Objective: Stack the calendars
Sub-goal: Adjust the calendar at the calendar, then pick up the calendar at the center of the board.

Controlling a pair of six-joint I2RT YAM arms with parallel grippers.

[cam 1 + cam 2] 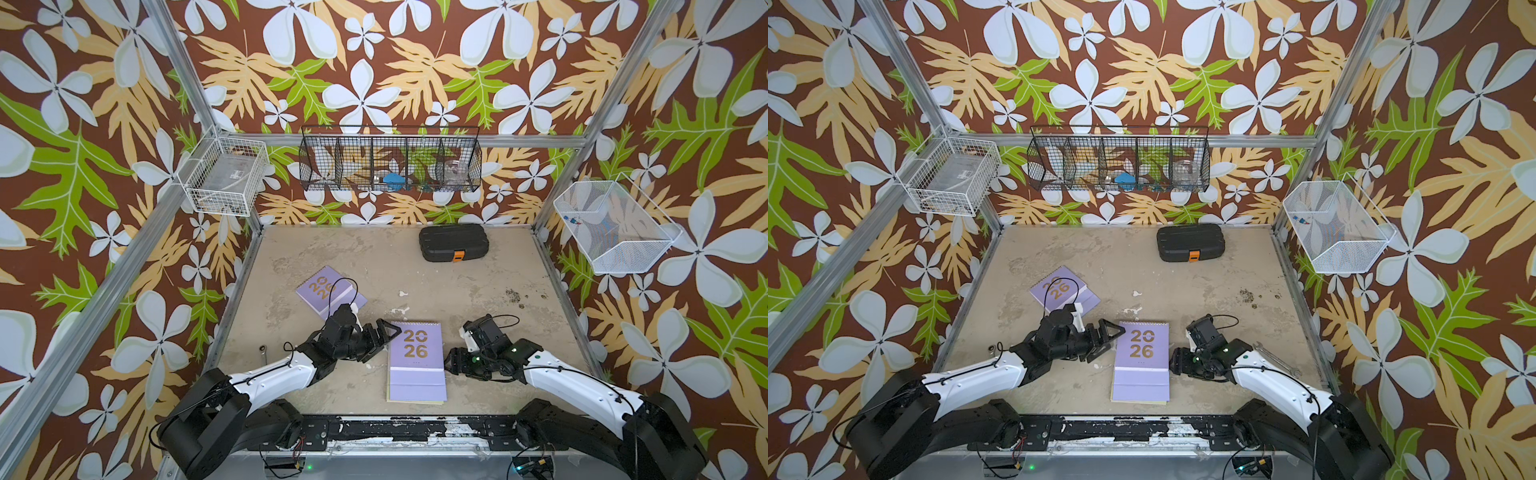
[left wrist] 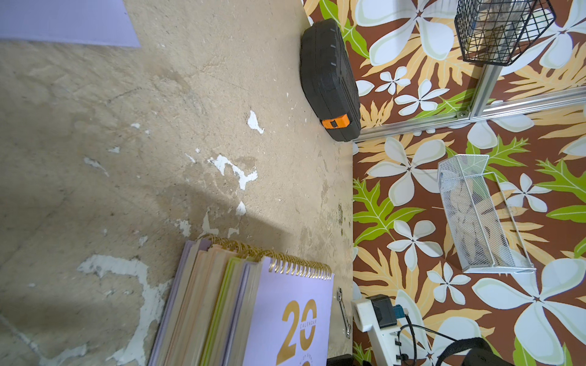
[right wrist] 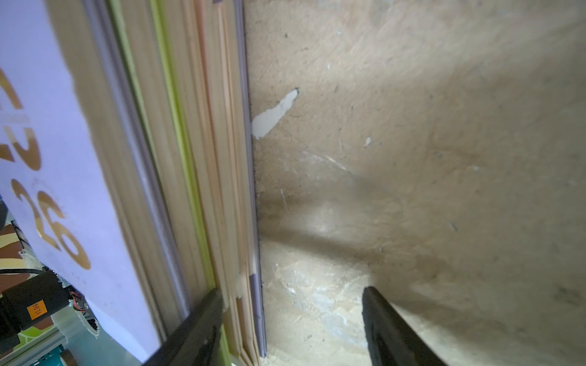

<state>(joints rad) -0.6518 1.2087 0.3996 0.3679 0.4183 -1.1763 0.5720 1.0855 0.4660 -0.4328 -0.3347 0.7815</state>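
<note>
**Q:** Where do the calendars lie?

**A:** The stack of calendars [image 1: 417, 365] sits at the near centre of the counter [image 1: 478, 291]. Its top cover is lilac with gold "2026", and the gold spiral points toward the far wall. In the left wrist view the stack's side [image 2: 218, 304] shows lime green, pale pink and lilac layers under that cover. A lone lilac calendar [image 1: 322, 291] lies flat and skewed farther back on your left, apart from the stack. Your left arm [image 1: 274, 374] hides its near corner.

**Q:** How do the claws stand?

**A:** Your left claw [image 1: 382, 340] is spread wide and empty, just beside the stack's left edge near the spiral. Your right claw [image 3: 293, 291] is partly spread and grips nothing. One finger [image 3: 196, 326] lies against the stack's right side, and the other is over bare counter.

**Q:** What else is on the counter?

**A:** A black ribbed case [image 1: 453, 243] with an orange latch sits at the far edge. A spanner [image 1: 1275, 357] lies by your right arm. A second spanner [image 1: 262, 351] lies beside your left arm.
</note>
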